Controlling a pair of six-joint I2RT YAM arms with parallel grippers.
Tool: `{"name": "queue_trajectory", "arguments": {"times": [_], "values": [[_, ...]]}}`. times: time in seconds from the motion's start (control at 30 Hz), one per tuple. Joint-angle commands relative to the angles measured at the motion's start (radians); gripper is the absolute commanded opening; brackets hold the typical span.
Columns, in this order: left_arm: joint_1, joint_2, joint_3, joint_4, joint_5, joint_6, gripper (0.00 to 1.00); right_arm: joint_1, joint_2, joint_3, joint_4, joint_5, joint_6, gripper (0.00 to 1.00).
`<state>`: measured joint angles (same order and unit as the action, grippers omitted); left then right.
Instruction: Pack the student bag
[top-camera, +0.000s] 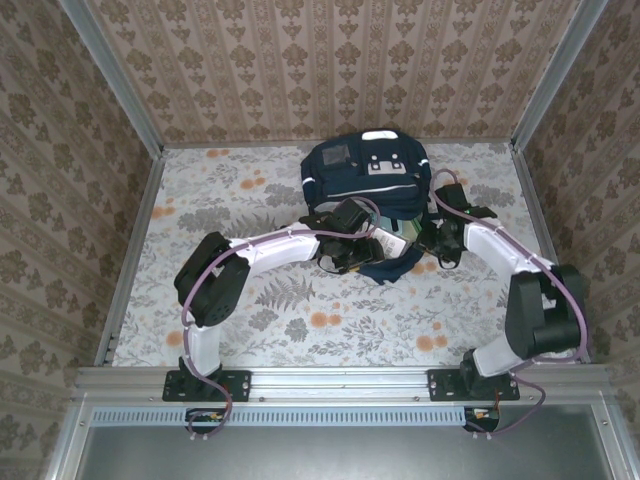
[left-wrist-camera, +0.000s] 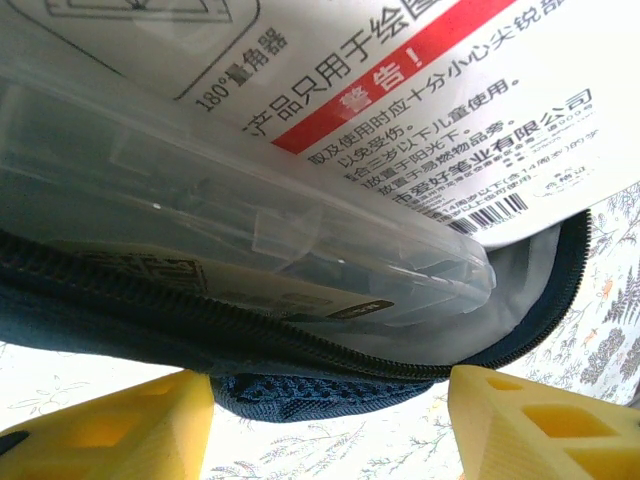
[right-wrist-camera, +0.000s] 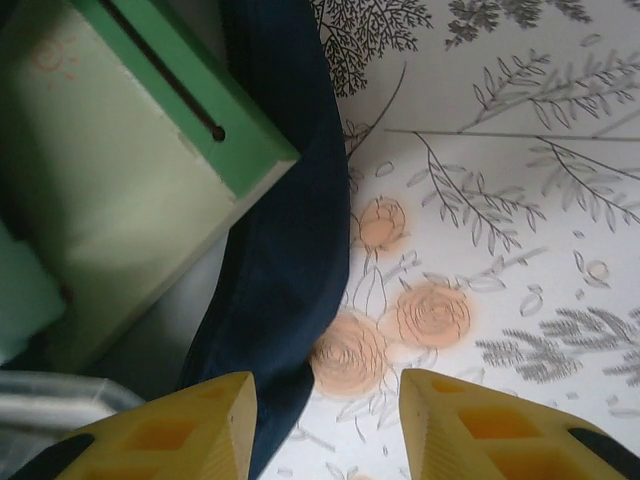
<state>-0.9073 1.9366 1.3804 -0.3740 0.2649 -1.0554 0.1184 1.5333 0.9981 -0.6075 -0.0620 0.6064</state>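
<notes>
Student bag (left-wrist-camera: 300, 350) edge btw both jaws

Overall light: bright, even, diffuse, with no hard-edged beams.
Overhead shadows: soft and short, lying under both arms on the floral table (top-camera: 300, 320).
Dark mass: the student bag (top-camera: 365, 170) reads near-black and its folds are barely separable.
Overhead distortion: the walls and frame rails splay outward towards the corners.
Left wrist glare: there is a pale sheen along the clear plastic case (left-wrist-camera: 250, 230), but the printed white card (left-wrist-camera: 420, 110) is not washed out.
Left wrist focus: the card's print is legible, but the yellow fingers (left-wrist-camera: 110, 430) of the left gripper (left-wrist-camera: 330, 410) are soft.
Right wrist light: the left side is dim and the right side is bright.
Right wrist focus: the green box (right-wrist-camera: 150, 150) is soft, and the right gripper (right-wrist-camera: 325, 420) is blurred at the near edge.
</notes>
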Motion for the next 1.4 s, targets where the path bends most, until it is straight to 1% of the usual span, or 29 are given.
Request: {"name": "queue_trajectory", "arguments": {"times": [0.0, 0.1, 0.27, 0.37, 0.47, 0.67, 0.77, 0.83, 0.93, 1.07, 1.13, 1.23, 1.3, 1.37], "values": [[0.01, 0.027, 0.004, -0.013, -0.001, -0.013, 0.64, 0.003, 0.074, 0.049, 0.006, -0.01, -0.003, 0.39], [0.007, 0.031, 0.007, -0.015, 0.003, -0.011, 0.64, 0.003, 0.115, 0.063, 0.03, 0.011, -0.003, 0.35], [0.002, 0.042, 0.015, -0.022, 0.013, -0.006, 0.64, 0.001, 0.158, 0.087, 0.109, 0.021, -0.005, 0.2], [0.003, 0.047, 0.025, -0.028, 0.017, 0.0, 0.64, 0.001, 0.211, 0.13, 0.126, 0.023, -0.005, 0.15], [0.002, 0.05, 0.032, -0.037, 0.02, 0.006, 0.64, 0.003, 0.257, 0.173, 0.14, 0.001, -0.004, 0.12], [0.003, 0.059, 0.046, -0.043, 0.029, 0.015, 0.64, 0.003, 0.338, 0.232, 0.195, -0.071, 0.023, 0.13], [0.008, 0.06, 0.06, -0.062, 0.027, 0.026, 0.64, 0.003, 0.341, 0.236, 0.23, -0.111, 0.053, 0.13], [0.014, 0.045, 0.066, -0.083, 0.002, 0.042, 0.63, 0.003, 0.328, 0.228, 0.241, -0.121, 0.068, 0.14], [0.013, 0.02, 0.132, -0.168, -0.074, 0.114, 0.63, 0.002, 0.308, 0.22, 0.227, -0.106, 0.072, 0.14], [-0.005, 0.008, 0.217, -0.247, -0.151, 0.265, 0.6, -0.006, 0.272, 0.195, 0.21, -0.087, 0.071, 0.15], [-0.018, 0.002, 0.231, -0.252, -0.172, 0.314, 0.59, -0.019, 0.227, 0.146, 0.259, -0.112, 0.079, 0.2], [-0.02, -0.007, 0.212, -0.206, -0.183, 0.343, 0.59, -0.057, 0.17, 0.069, 0.355, -0.16, 0.105, 0.29], [-0.02, -0.002, 0.207, -0.188, -0.214, 0.361, 0.59, -0.091, 0.161, 0.034, 0.423, -0.212, 0.13, 0.34], [-0.019, 0.011, 0.212, -0.19, -0.251, 0.372, 0.6, -0.118, 0.18, 0.027, 0.461, -0.261, 0.146, 0.35]]}}
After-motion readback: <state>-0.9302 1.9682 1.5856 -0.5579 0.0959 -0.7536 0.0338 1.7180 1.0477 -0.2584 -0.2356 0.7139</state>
